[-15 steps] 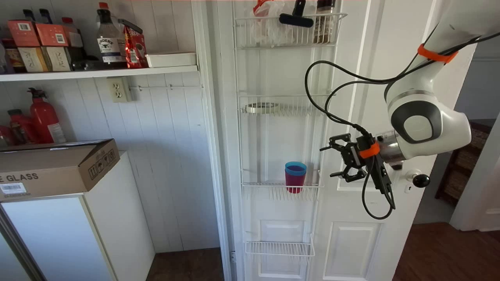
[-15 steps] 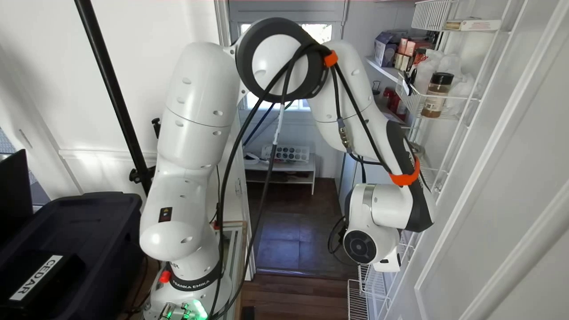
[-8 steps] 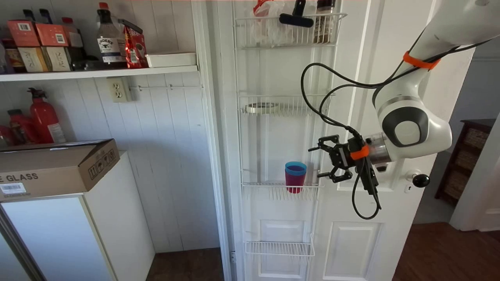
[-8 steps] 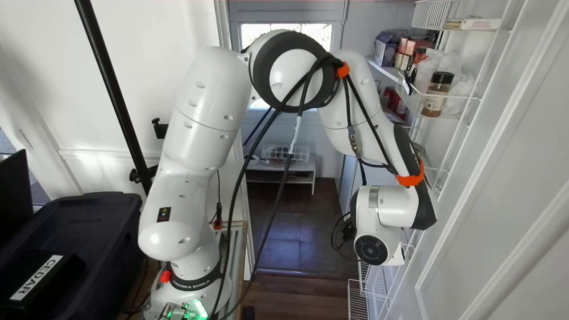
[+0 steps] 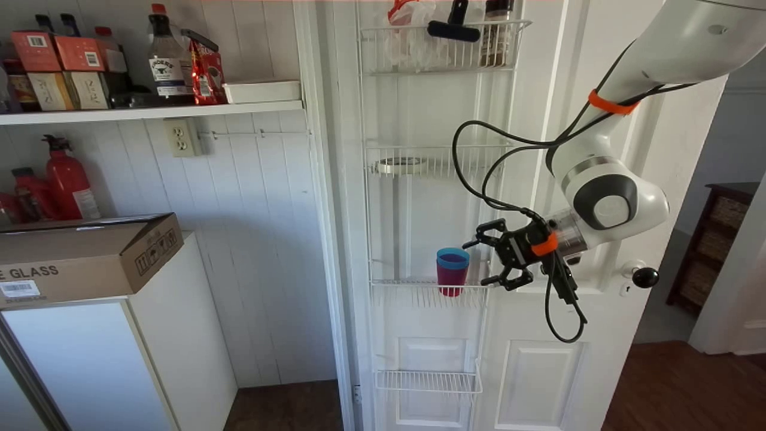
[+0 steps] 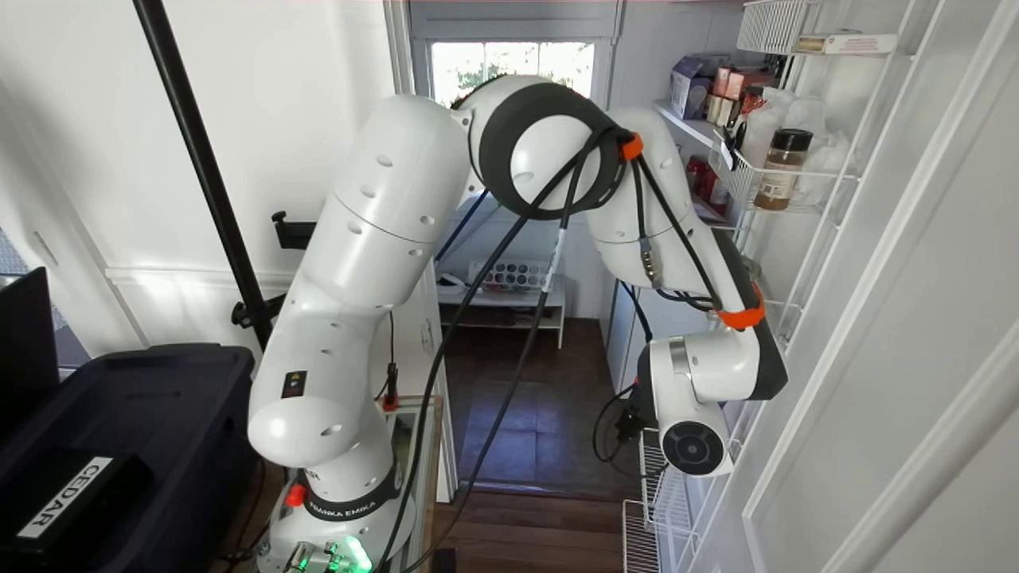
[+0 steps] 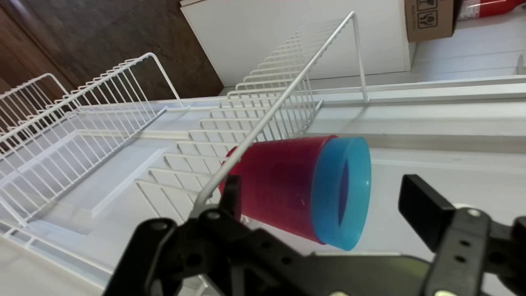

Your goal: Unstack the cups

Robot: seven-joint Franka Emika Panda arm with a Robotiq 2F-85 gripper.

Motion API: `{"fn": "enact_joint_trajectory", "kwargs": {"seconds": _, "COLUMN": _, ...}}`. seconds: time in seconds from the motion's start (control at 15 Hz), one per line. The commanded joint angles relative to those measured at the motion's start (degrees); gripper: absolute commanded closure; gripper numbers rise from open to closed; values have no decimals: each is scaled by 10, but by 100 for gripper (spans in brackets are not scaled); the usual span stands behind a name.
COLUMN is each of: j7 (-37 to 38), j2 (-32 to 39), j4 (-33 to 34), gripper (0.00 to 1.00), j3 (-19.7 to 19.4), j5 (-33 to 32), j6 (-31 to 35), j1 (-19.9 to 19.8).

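The hand [image 5: 477, 263] hung spread wide and empty, likely to straddle the blue cup [image 7: 327, 197], which stood upright, nested in the pink cup [image 7: 275, 185] on the wire rack [image 5: 401, 284], whose front rail [image 7: 275, 107] presumably guarded both.

Open space extends from the rim of the blue cup [image 7: 328, 193] up to the upper wire shelf [image 5: 443, 147]; a further gap lies between the spread jaws of the gripper [image 5: 474, 263]. The front rail [image 7: 276, 107] crosses ahead of the lower part of the magenta cup [image 7: 277, 185], obstructing low frontal access, and the door [image 5: 514, 317] bounds the space behind.
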Motion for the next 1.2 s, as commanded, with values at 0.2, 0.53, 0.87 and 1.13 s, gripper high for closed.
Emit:
{"fn": "enact_joint_trajectory", "kwargs": {"seconds": 0.2, "j7": 5, "j2": 27, "j4": 45, "gripper": 0, "j3": 6, "j5": -8, "j6": 52, "j1": 3}}
{"fn": "enact_joint_trajectory", "kwargs": {"seconds": 0.53, "j7": 13, "j2": 37, "j4": 61, "gripper": 31, "j3": 9, "j5": -18, "j6": 73, "j1": 6}}
{"fn": "enact_joint_trajectory", "kwargs": {"seconds": 0.87, "j7": 18, "j2": 33, "j4": 60, "gripper": 67, "j3": 7, "j5": -34, "j6": 97, "j1": 7}}
{"fn": "enact_joint_trajectory", "kwargs": {"seconds": 1.13, "j7": 21, "j2": 35, "j4": 65, "gripper": 95, "j3": 9, "j5": -45, "j6": 111, "j1": 7}}
